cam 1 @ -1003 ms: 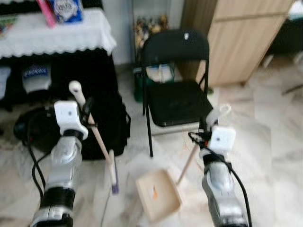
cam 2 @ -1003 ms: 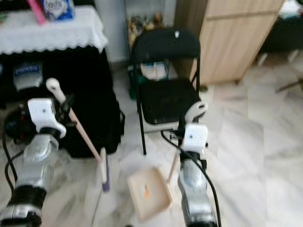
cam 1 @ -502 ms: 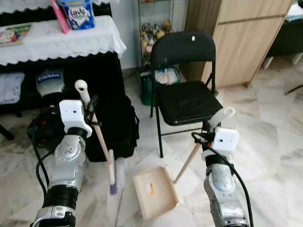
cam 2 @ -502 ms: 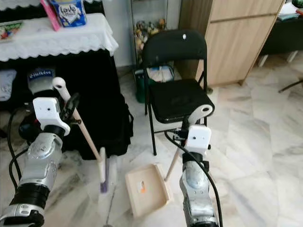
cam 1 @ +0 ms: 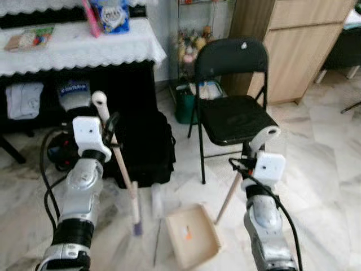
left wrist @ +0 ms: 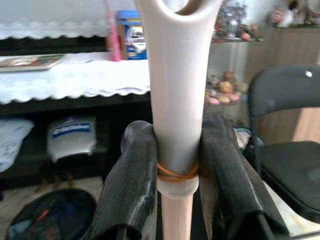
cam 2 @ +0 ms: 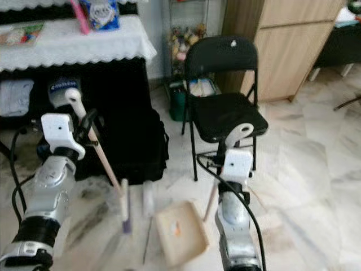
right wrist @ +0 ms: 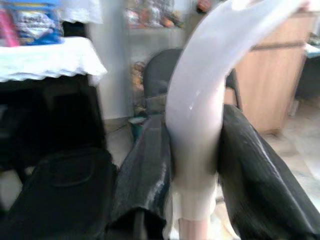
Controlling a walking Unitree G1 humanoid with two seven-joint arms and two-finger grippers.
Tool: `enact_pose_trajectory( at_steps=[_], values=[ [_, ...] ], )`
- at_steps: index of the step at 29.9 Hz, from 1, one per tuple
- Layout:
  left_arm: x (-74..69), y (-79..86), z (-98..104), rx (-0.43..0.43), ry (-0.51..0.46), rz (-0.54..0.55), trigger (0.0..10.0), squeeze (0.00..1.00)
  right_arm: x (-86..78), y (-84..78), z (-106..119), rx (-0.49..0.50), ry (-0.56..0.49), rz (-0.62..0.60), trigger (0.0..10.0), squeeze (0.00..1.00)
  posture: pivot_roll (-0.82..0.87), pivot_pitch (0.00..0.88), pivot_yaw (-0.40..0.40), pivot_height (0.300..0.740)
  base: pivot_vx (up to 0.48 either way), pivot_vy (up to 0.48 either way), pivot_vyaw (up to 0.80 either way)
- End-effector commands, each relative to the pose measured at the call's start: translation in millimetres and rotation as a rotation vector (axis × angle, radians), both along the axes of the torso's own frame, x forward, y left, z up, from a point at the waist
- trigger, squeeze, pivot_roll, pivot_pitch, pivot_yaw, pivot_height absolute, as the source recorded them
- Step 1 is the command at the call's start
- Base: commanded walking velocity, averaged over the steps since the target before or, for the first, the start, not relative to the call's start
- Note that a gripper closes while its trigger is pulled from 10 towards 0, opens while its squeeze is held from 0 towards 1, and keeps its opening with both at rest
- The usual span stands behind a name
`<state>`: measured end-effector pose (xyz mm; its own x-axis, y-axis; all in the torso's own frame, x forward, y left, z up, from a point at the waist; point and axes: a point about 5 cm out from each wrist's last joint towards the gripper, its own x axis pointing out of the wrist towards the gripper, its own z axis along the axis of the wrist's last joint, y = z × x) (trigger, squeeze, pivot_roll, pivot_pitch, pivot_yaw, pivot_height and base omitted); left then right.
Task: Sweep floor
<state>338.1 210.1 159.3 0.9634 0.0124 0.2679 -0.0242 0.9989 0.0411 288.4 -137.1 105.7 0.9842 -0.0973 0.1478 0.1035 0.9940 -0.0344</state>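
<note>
The left gripper [left wrist: 176, 175] is pinched on the pale handle of a broom [cam 1: 117, 161], its two black fingers [left wrist: 131, 185] pressed against either side just above an orange rubber band. From that grip, the stick slants down and toward the middle, ending in a thin whitish brush head with a purple tip that seems to meet the marble floor [cam 1: 321, 186]. The right gripper [right wrist: 192, 165] is clamped the same way on the curved white handle of a dustpan [cam 1: 193, 244], whose stick runs down and inward to a beige tray lying flat on the floor between the two arms, with a small orange speck in it. The brush head and the tray are near each other but apart. Behind them stand a black folding chair [cam 1: 232, 116], a black bag [cam 1: 148, 149] under a table [cam 1: 84, 48] with a white lace cloth, and a wooden cabinet [cam 1: 293, 45]. Compared with half a second ago, the whole scene has slid sideways and the table is more in view, so the robot has turned or stepped; both grips are unchanged, and broom and dustpan keep much the same spacing. This looks like repositioning between strokes, with the tools carried ready over a fresh patch of floor.
</note>
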Motion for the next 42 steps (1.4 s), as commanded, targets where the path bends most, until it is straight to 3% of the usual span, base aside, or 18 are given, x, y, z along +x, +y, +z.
enact_pose_trajectory(
  at_steps=[1,28,33,42],
  values=[
    [1.2,-3.0,8.1,0.015,-0.039,-0.015,10.0,0.0,1.6,-0.8,8.3,0.014,-0.042,-0.004,10.0,0.0,-0.06,0.056,0.019,0.74,0.0,0.0,0.0],
    [1.0,-4.0,3.8,-0.003,-0.016,-0.022,10.0,0.0,2.0,0.7,8.6,0.012,-0.041,0.011,10.0,0.0,-0.06,0.066,0.012,0.74,0.0,0.0,0.0],
    [1.2,-4.5,4.0,-0.003,-0.017,-0.022,10.0,0.0,2.1,0.7,8.7,0.012,-0.041,0.012,10.0,0.0,-0.06,0.067,0.012,0.74,0.0,0.451,0.0],
    [1.2,-5.1,5.5,0.025,-0.023,-0.024,10.0,0.0,2.2,1.4,8.7,0.015,-0.043,0.012,10.0,0.0,-0.06,0.069,0.014,0.74,0.0,0.0,0.0]
  ],
)
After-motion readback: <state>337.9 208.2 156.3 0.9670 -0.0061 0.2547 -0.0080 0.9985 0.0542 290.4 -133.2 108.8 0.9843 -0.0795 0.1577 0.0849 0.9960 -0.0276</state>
